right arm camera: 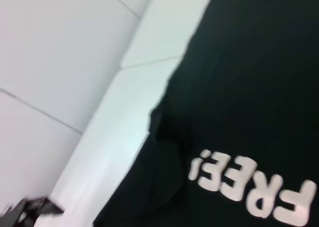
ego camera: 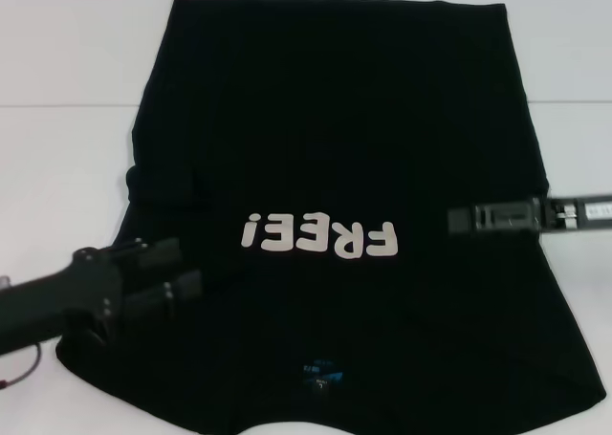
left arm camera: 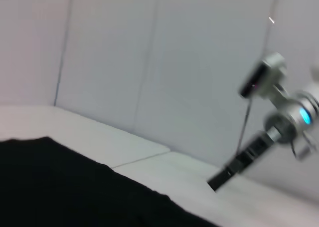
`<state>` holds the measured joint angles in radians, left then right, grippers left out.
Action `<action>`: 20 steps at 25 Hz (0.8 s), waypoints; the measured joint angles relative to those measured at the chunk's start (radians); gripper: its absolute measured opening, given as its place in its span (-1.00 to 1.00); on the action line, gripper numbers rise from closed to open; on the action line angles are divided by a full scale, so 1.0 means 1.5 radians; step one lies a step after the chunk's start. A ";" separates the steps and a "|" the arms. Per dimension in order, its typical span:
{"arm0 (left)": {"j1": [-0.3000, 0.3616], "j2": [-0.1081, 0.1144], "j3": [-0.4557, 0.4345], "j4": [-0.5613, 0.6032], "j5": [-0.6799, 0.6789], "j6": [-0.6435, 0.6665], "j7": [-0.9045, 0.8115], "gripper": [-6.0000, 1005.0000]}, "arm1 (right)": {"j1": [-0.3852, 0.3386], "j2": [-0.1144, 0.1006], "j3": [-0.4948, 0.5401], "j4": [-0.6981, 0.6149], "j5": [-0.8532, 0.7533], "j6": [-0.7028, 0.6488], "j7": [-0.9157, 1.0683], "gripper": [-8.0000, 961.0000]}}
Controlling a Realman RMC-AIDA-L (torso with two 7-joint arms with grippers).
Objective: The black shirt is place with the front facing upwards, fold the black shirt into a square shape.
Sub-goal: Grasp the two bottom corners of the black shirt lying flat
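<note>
Shirt: black shirt (ego camera: 335, 158) flat on white surface (ego camera: 57, 167), front up, soft matte cotton, off-white rounded "FREE!" print (ego camera: 320, 236) mid-chest, blue neck label (ego camera: 320, 370) at near edge. Sleeves folded in; collar cut off by frame. Left hand (ego camera: 182, 277) over shirt's left edge, right hand (ego camera: 459, 219) over right edge; left part open, cannot tell finger state of right.

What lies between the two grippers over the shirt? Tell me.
In the head view, the off-white "FREE!" print on the black shirt lies between the left gripper and the right gripper; otherwise only plain black fabric.
</note>
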<state>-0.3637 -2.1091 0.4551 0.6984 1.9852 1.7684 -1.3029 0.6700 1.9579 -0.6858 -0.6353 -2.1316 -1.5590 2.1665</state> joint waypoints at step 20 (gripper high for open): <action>-0.031 0.161 -0.027 0.013 0.214 -0.060 -0.730 0.65 | -0.212 0.086 0.009 0.079 0.133 -0.022 -0.700 0.88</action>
<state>-0.4103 -1.8683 0.4147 0.7176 2.3065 1.6781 -2.3984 0.3523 2.0865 -0.6717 -0.5174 -1.9316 -1.5914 1.1169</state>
